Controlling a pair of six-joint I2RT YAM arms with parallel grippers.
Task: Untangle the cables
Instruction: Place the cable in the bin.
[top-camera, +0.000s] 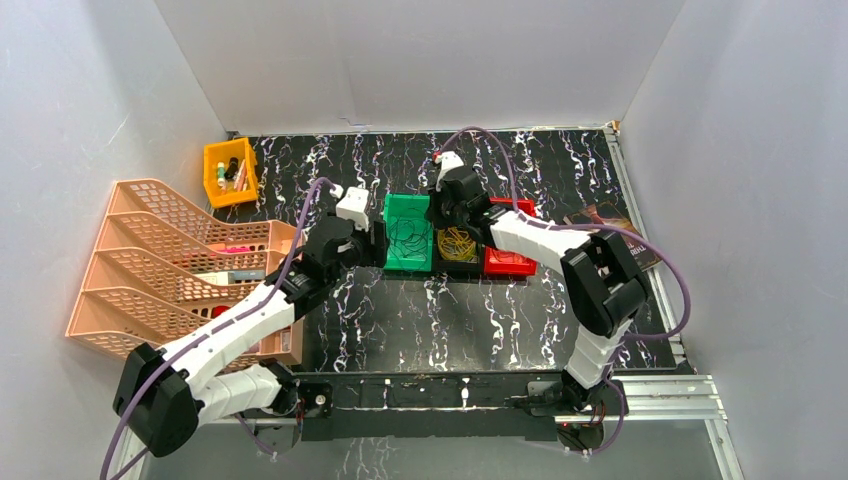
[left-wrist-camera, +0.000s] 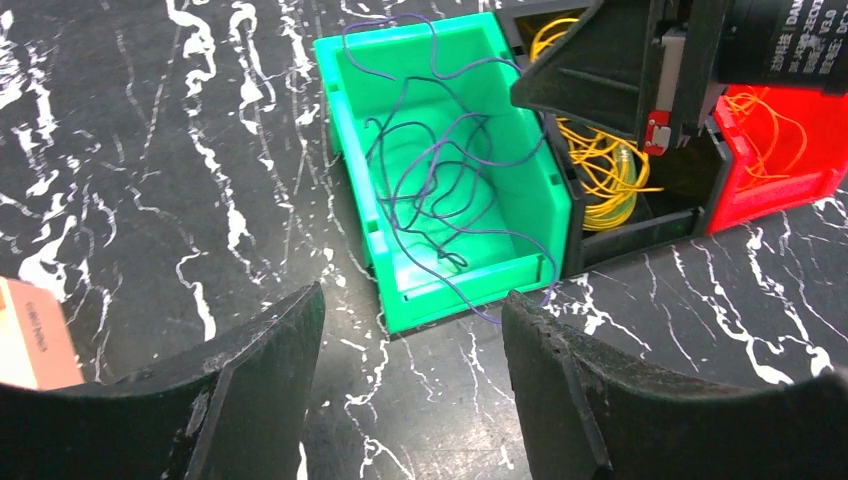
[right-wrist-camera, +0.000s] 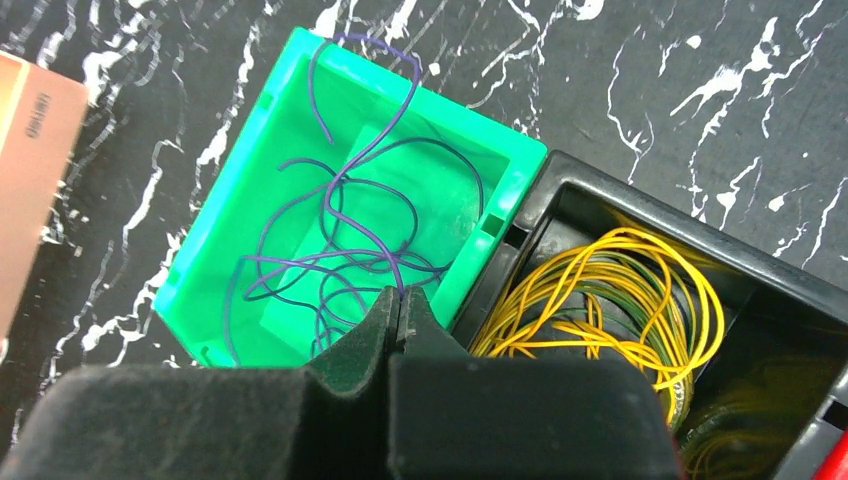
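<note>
my left gripper (left-wrist-camera: 412, 300) hangs wide open and empty just short of the green bin (right-wrist-camera: 230, 200). my right gripper (right-wrist-camera: 400, 300) is pinched shut on a purple cable (right-wrist-camera: 336, 200) whose loops lie in that bin. yellow cables (right-wrist-camera: 560, 290) fill the black bin (right-wrist-camera: 560, 185) beside it.

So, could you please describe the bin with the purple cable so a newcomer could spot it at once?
On the black marbled table, three bins stand side by side in a row. It is the green bin at the left end, beside the black bin of yellow cables, and the only one holding a purple cable.
</note>
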